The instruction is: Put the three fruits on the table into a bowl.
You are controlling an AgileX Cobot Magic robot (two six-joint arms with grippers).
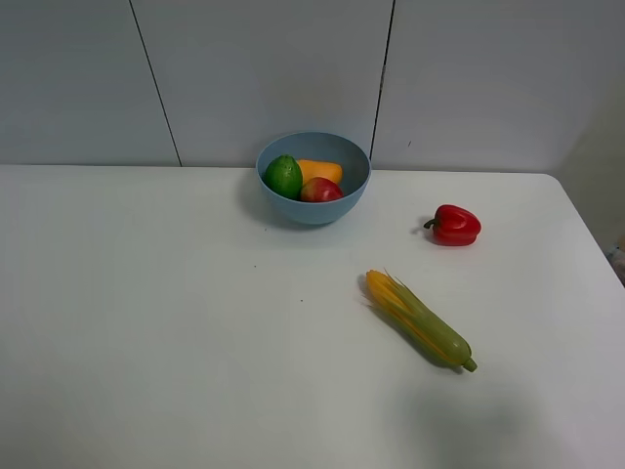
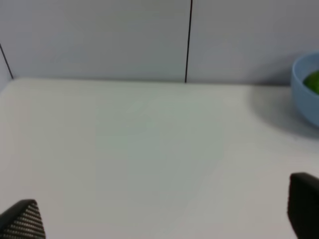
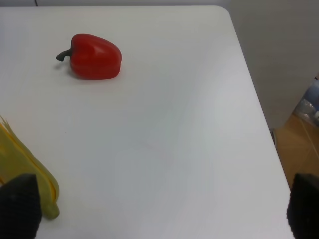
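The light-blue bowl (image 1: 317,212) stands at the back middle of the white table (image 1: 146,293). Inside it lie the green lime (image 1: 283,177), the orange mango (image 1: 322,171) and the red-yellow pomegranate-like fruit (image 1: 321,191). Neither arm shows in the exterior high view. In the left wrist view my left gripper (image 2: 162,219) is open and empty over bare tabletop, with the bowl (image 2: 305,94) and a bit of the lime (image 2: 313,81) at the frame's edge. In the right wrist view my right gripper (image 3: 162,206) is open and empty, its fingertips (image 3: 20,204) wide apart.
A red bell pepper (image 1: 454,225) lies to the right of the bowl; it also shows in the right wrist view (image 3: 94,56). A yellow-green corn cob (image 1: 420,319) lies at middle right, beside the right gripper (image 3: 27,169). The table's right edge (image 3: 254,99) is near.
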